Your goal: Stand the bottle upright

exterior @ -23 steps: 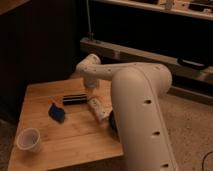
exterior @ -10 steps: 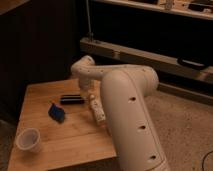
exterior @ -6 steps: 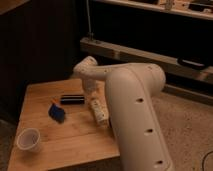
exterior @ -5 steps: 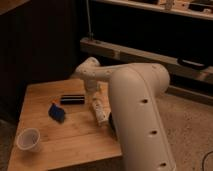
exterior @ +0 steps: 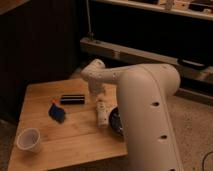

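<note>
The small cream bottle (exterior: 101, 113) lies on its side on the wooden table (exterior: 75, 140), near the right edge, its long axis running roughly front to back. My gripper (exterior: 96, 93) hangs from the white arm's wrist (exterior: 95, 75) just above and behind the bottle's far end, close to it. I cannot tell whether it touches the bottle.
A black rectangular bar (exterior: 73, 99) lies left of the gripper. A blue object (exterior: 57, 112) sits in front of the bar. A white cup (exterior: 29, 140) stands at the front left corner. A dark round thing (exterior: 116, 122) sits right of the bottle. My large white arm (exterior: 147, 115) covers the table's right side.
The arm's big link swung a little left and then back right. The gripper stayed over the bottle's far end. The bottle has turned a little, its far end shifting right.
</note>
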Available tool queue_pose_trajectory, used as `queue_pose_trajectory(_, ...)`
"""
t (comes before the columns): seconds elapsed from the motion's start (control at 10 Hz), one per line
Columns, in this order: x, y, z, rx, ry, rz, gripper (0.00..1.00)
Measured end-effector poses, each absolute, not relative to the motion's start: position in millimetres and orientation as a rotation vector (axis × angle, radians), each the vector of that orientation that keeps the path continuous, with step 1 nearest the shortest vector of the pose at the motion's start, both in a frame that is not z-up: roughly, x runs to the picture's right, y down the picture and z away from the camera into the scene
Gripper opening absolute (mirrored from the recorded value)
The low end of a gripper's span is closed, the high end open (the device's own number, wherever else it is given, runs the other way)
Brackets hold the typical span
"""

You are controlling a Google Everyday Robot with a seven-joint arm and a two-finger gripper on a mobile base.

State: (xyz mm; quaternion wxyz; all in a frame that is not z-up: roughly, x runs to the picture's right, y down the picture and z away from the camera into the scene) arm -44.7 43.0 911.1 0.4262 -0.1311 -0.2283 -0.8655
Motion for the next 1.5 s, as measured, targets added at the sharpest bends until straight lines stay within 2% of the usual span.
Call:
queue_pose_trajectory(0.7,-48,40,910,-0.306,-0.56,-2.165,0.6)
queue_pose_trajectory(1.2,-10,20,902,-0.368,-0.426,-1.881,0.6)
queue_pose_trajectory(1.5,3,17,900,-0.35,-0.448,-1.812,0.6)
